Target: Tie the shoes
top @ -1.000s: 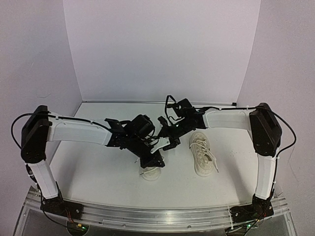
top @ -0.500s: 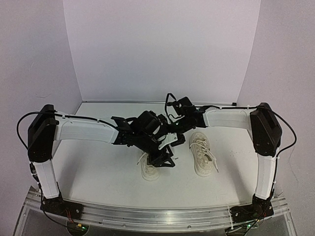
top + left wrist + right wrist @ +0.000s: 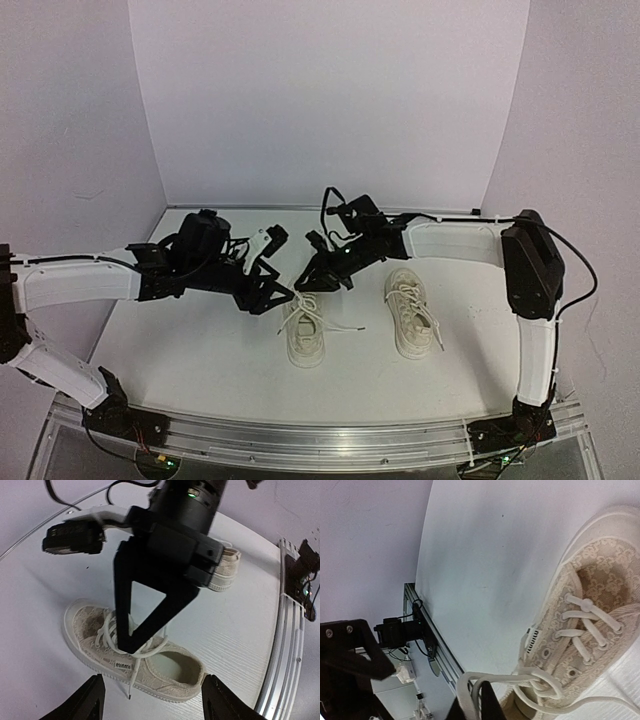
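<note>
From above and behind, both my arms reach over the white table (image 3: 200, 365) toward its middle. The left sneaker (image 3: 305, 340) and the right sneaker (image 3: 410, 315) stand side by side on the table, toes pointing away from my bases and a gap between them. My right gripper (image 3: 312, 284) hangs just over the toe end of the left sneaker. A loose lace (image 3: 340, 325) from that shoe trails out across the table toward the other one. My left gripper (image 3: 272, 270) sits just to the left of that toe, off the shoe, with its fingers spread.

Seen from my left wrist, the left gripper (image 3: 154, 679) has its two fingers wide apart at the bottom edge, with nothing between them. Ahead, my right gripper (image 3: 127, 645) comes down in a narrow V whose tips meet right at the lace (image 3: 107, 627) over the eyelets of the left sneaker (image 3: 165, 672). That sneaker lies side-on, with a small label (image 3: 122, 665) on its flank. The heel of the right sneaker (image 3: 225, 567) peeks out behind the right gripper. An aluminium rail (image 3: 290, 630) runs along the table edge on the right.

Seen from my right wrist, the right gripper (image 3: 480, 706) shows only as dark fingertips pressed together at the bottom. Loops of lace (image 3: 520, 677) rise from the left sneaker (image 3: 600, 560) straight up to those tips, pinched there as far as I can tell. The patterned upper and laced eyelets fill the right side of this view, and the bare table (image 3: 495, 555) fills the middle.
</note>
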Controlling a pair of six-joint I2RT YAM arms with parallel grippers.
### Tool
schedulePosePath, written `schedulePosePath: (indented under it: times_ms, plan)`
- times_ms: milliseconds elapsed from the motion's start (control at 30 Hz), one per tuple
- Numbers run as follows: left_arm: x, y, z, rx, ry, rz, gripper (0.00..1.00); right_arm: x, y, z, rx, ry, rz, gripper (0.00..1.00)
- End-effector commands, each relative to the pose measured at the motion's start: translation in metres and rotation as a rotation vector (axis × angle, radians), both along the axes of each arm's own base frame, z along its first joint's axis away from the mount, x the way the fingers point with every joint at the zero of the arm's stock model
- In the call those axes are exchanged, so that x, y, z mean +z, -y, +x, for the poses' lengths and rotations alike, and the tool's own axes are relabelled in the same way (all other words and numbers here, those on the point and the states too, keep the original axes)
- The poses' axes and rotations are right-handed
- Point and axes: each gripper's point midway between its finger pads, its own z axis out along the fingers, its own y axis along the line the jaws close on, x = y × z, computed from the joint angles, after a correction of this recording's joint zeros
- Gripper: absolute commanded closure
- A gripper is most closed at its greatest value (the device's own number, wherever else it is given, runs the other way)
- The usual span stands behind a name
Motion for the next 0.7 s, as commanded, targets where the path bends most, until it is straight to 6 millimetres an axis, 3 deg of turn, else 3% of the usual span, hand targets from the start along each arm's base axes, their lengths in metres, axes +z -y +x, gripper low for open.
schedulePosePath:
  times_ms: [0, 167, 333, 533, 667]
  plan:
    - [0.010, -0.024, 0.016, 0.199, -0.005, -0.085, 0.31, 0.002, -0.024, -0.009, 0.048, -0.002, 0.028, 0.85]
    - [-0.008, -0.042, 0.023, 0.312, -0.051, -0.066, 0.30, -0.010, -0.038, -0.019, 0.078, -0.020, 0.018, 0.81]
    - [-0.018, -0.048, 0.032, 0.379, -0.110, -0.103, 0.27, -0.016, -0.047, -0.023, 0.101, -0.032, 0.018, 0.80]
    - [-0.020, -0.041, 0.041, 0.385, -0.162, -0.149, 0.23, 0.008, -0.046, -0.025, 0.109, -0.007, 0.046, 0.60]
    - [-0.016, -0.035, 0.047, 0.372, -0.164, -0.155, 0.23, 0.036, -0.043, -0.028, 0.112, 0.021, 0.080, 0.58]
